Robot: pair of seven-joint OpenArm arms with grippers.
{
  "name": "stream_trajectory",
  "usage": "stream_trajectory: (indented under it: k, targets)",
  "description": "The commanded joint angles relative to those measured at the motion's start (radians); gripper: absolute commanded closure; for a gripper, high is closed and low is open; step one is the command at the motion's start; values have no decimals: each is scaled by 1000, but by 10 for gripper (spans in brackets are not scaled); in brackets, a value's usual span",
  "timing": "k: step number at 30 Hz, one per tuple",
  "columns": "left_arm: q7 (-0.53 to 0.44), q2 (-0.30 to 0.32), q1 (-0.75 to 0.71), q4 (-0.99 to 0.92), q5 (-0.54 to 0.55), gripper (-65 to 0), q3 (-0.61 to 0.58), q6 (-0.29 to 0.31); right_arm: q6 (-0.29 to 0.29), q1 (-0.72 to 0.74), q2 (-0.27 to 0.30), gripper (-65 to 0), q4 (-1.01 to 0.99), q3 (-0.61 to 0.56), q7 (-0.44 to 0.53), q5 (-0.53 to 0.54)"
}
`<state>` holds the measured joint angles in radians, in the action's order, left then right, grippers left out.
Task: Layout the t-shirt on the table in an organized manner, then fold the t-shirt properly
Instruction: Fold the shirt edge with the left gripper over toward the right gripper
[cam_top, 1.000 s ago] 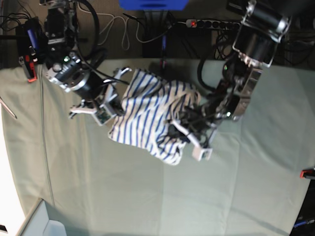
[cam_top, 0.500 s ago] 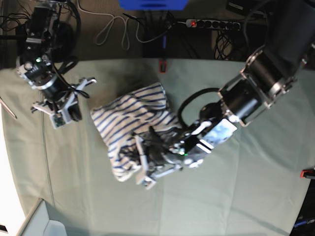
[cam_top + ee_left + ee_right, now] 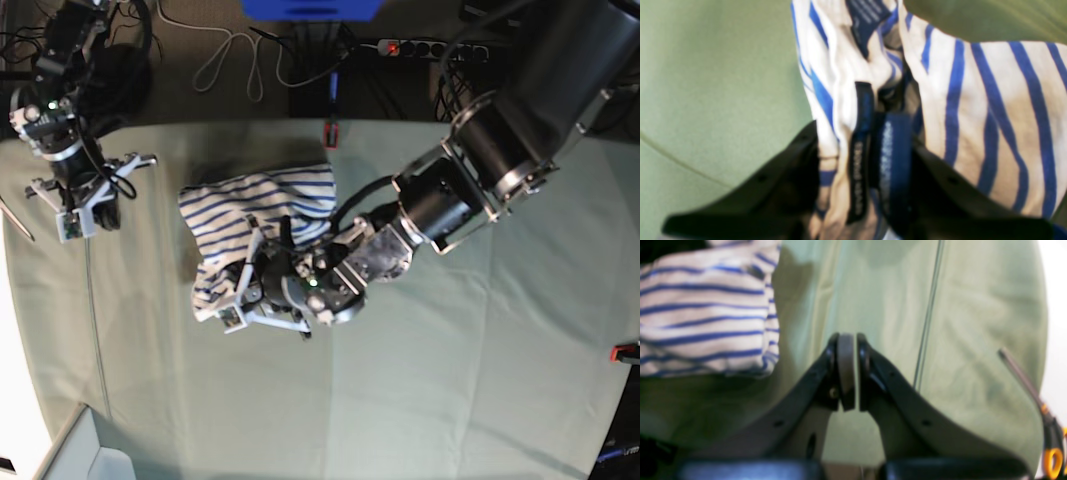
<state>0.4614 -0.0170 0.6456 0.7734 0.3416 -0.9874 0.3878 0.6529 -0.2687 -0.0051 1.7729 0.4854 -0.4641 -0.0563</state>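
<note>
Blue-striped white cotton, still bunched: the t-shirt (image 3: 262, 212) lies crumpled left of centre on the pale green worktop (image 3: 480, 370), its rough long axis slanting from the upper right, near the far edge, down to the lower left; the left claw (image 3: 243, 298) grips it at its lower right side. The wrist view shows that left claw (image 3: 870, 173) clenched on a thick wad of cloth around the dark blue neck tag (image 3: 865, 25), so the collar end appears to point toward that claw. The right claw (image 3: 78, 205) hangs well apart at the worktop's left, pads pressed together on nothing (image 3: 847, 370). The risk: a pull from one point could drag the heap rather than spread it, or several layers pinched together could stay twisted; the tag itself might strain
</note>
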Motion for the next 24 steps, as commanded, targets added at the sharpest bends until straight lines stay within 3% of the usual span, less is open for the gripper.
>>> stream_trajectory:
  k: [1, 5, 7, 12, 15, 18, 24]
  targets:
    - [-62, -22, 26, 13, 20, -2, 3, 15, -11, -1, 6, 0, 17, 0, 21, 14]
    - [-128, -25, 30, 7, 18, -7, 3, 15, -11, -14, 4, 0, 17, 0, 21, 16]
    - [-128, -25, 41, 7, 18, -47, 3, 15, -9, -22, 4, 0, 17, 0, 21, 16]
    - [-131, -22, 49, 8, 20, -292, 5, 6, -9, -31, 4, 0, 17, -1, 26, 16]
    - [-135, -21, 49, 10, 20, -298, 49, -89, -9, -30, 6, 0, 17, -1, 26, 16]
    - [-137, -21, 47, 13, 20, -301, 132, -138, -9, -25, 6, 0, 18, -1, 26, 16]
    - [-135, -21, 47, 21, 20, -302, 332, -142, -9, -25, 6, 0, 18, -1, 26, 16]
